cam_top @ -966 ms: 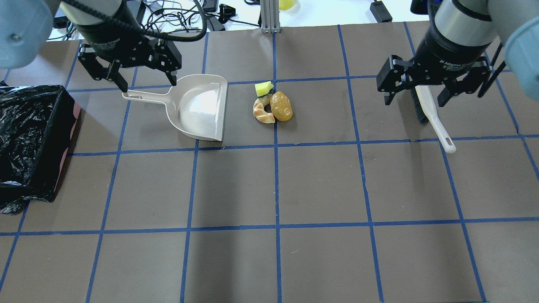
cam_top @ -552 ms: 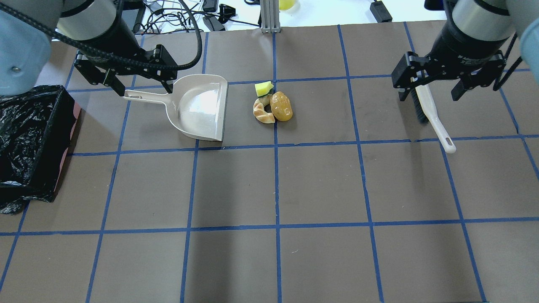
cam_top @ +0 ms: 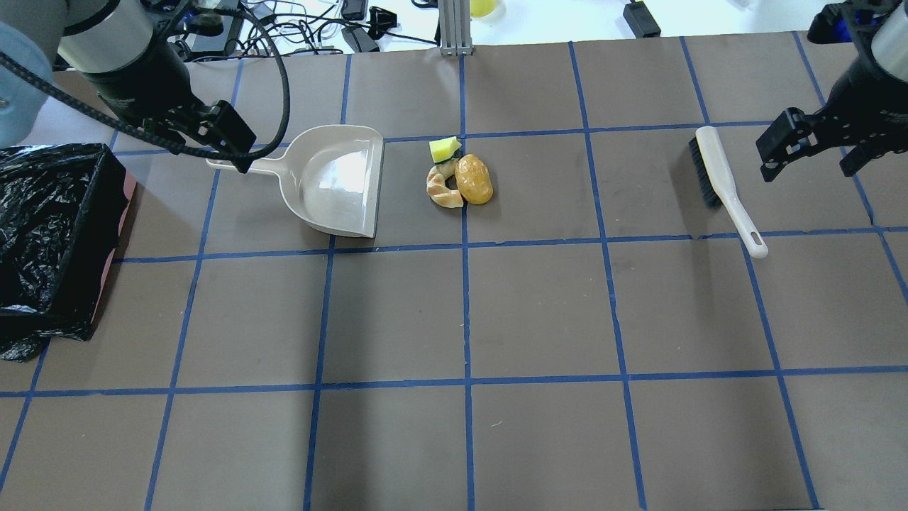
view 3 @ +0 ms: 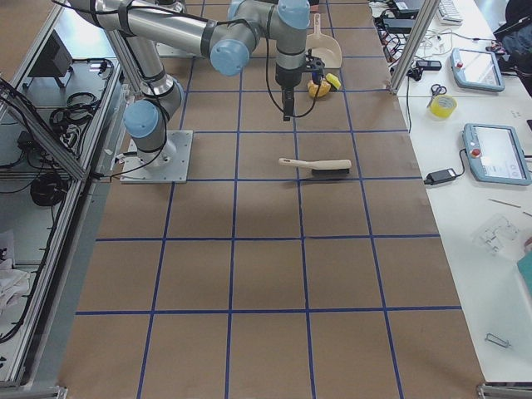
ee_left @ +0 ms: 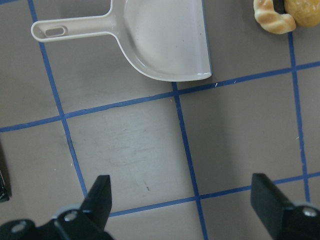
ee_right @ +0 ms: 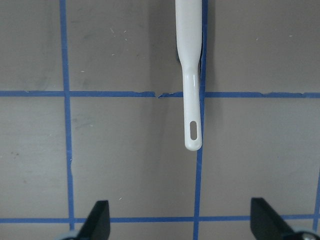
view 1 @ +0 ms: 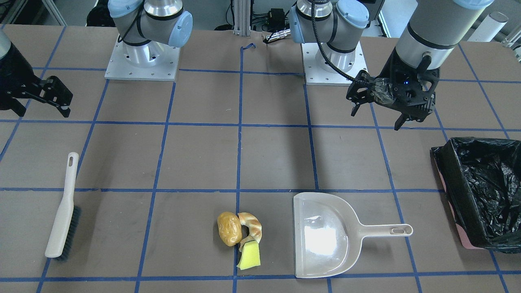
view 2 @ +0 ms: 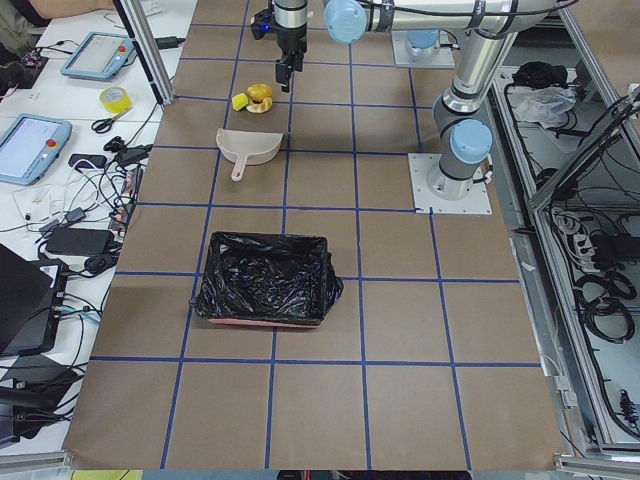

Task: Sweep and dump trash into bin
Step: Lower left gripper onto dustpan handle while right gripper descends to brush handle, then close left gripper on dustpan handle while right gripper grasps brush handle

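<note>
Trash: potato-shaped lump [cam_top: 474, 179], striped bread piece [cam_top: 443, 190] and yellow sponge wedge [cam_top: 444, 149] lie bunched and touching on the counter [cam_top: 539, 312], just off the dustpan's lip. I read it as a pile staged for one short sweep.
Dustpan [cam_top: 340, 181]: flat on the counter with its mouth facing the trash. The handle points toward the bin side, which suits a pickup by my left arm.
Brush [cam_top: 723, 186]: lies on the opposite side of the trash, well apart from it, handle tip toward the robot so my right arm can take it.
Bin [view 1: 456, 195]: sits at the left end of the counter, black liner open upward, well apart from the trash.
Left end effector [view 1: 377, 117]: jaws wide and empty, raised near the dustpan handle.
Right end effector [ee_right: 181, 222]: jaws wide and empty, hovering beside the brush, with the handle tip ahead of it in the wrist view.
Progress: nothing swept yet, by my judgement; both tools lie ungrasped.
Next: I would need both handles gripped before sweeping.
</note>
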{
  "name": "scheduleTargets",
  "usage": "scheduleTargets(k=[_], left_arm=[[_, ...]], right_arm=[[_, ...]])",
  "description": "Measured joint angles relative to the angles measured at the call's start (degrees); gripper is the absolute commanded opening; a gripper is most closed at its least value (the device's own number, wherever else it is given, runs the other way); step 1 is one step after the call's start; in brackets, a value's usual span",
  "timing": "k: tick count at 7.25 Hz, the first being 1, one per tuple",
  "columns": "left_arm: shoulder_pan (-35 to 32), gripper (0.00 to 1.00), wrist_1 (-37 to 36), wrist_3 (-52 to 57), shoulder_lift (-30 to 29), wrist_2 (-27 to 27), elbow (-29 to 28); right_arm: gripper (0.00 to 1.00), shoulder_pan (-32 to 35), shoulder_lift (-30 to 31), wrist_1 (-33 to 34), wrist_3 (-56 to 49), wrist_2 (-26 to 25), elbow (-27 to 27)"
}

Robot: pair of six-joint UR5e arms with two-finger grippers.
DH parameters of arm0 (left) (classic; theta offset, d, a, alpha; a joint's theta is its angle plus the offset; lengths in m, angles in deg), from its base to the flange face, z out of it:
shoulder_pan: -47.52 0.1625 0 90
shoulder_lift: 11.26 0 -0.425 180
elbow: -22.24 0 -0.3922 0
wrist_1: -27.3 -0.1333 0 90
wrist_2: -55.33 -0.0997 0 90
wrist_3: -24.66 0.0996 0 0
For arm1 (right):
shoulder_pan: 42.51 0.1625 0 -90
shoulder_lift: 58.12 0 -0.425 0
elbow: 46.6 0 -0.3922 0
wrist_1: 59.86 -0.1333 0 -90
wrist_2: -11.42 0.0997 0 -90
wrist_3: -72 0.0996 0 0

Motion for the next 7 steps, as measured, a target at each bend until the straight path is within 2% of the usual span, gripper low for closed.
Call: scheduleTargets(k=[2,3,7], left_arm=[[5.7,1.00,-4.4,20.4,-1.3,0.4,3.2],[7.8,1.00,-7.9,29.6,-2.5,0.9,5.0],[9.3,1.00,-15.6,56.6,-10.4,0.7,5.3]], right_arm=[[1.00,-1.3,-3.6,6.9,-2.5,-2.8,-3.7],[0.99,-1.5,-5.5,8.3,-3.0,-3.8,-4.5],[0.98,-1.4,-15.9,14.8,-5.6,-4.0,-5.0]])
